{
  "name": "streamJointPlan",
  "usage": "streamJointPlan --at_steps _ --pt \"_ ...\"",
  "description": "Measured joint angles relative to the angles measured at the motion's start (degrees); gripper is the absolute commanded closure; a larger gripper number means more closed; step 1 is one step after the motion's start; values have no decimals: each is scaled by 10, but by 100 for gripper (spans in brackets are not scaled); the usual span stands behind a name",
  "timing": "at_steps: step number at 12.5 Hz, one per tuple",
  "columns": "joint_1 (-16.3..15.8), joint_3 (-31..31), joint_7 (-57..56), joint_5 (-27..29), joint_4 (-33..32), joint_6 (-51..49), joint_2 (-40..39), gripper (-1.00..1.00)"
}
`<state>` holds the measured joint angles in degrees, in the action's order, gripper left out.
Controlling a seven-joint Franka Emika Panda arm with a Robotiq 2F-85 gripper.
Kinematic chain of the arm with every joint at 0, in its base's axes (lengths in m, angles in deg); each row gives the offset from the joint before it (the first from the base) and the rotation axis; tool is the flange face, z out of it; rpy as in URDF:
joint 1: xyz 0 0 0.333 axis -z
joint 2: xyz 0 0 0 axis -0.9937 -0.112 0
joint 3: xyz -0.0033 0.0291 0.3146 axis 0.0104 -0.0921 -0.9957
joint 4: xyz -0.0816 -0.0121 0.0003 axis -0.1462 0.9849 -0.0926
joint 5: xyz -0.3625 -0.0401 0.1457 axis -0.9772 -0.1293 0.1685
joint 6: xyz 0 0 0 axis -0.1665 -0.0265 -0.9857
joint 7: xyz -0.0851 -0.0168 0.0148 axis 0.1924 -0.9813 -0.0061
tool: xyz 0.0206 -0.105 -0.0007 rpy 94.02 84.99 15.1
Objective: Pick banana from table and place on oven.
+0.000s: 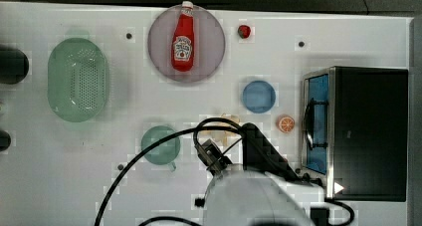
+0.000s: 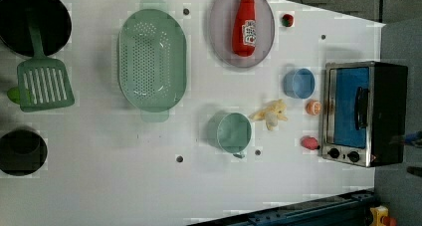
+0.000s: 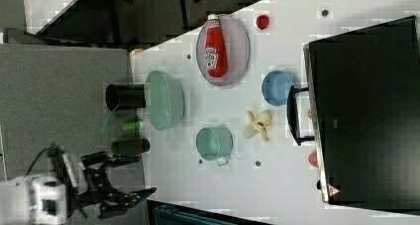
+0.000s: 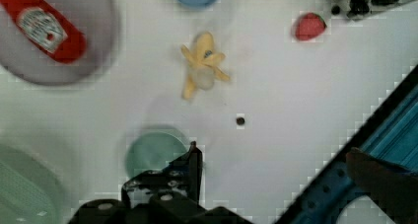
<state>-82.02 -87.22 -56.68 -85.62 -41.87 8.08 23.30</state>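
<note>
Banana [image 2: 271, 114], a small pale yellow-cream fruit with its peel splayed open, lies on the large white flat table [image 2: 99, 186], well in from every edge. In the left view it sits between the small mint-green cup with a side handle [image 2: 232, 132] and the boxy toaster oven [image 2: 366, 114], which has a matte black top, silver front frame, bluish glass door and black knobs. The round blue plastic bowl [image 2: 299, 82] stands near the banana, and the round orange slice [image 2: 313, 107] lies just beside the oven's front. A small red strawberry-like fruit [image 2: 309, 143] rests by the oven's knobs.

The oven stands against the table's edge at the left view's right. A grey round plate [image 2: 219, 32] near the table's top edge in the left view carries a red ketchup bottle [image 2: 245, 27] lying flat. A small red round fruit [image 2: 287, 20] lies beside that plate. The oval mint-green perforated colander [image 2: 152, 60] sits further along.

The black gripper [image 3: 124, 197] hangs beyond the table's corner in the right view, well apart from the banana, its fingers spread wide and holding nothing. In the wrist view its dark fingertip [image 4: 192, 162] shows near the green cup.
</note>
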Motion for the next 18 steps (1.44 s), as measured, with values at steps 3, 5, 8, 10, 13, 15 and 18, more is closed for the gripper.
streamJointPlan --at_steps 3,5,8,10,13,15,18 --pt "2 -1 0 -7 12 31 3 -100" --pt "-3 2 0 -1 6 78 -29 -100" --pt "-1 -8 0 -18 -48 190 -112 -100" --pt "-7 -6 0 -12 -78 245 -178 -100" --pt "-7 -7 0 -2 -147 333 -251 -100" --pt "-7 -8 0 -6 -163 401 -297 -100" --pt "-3 -9 0 0 -168 481 -363 -100"
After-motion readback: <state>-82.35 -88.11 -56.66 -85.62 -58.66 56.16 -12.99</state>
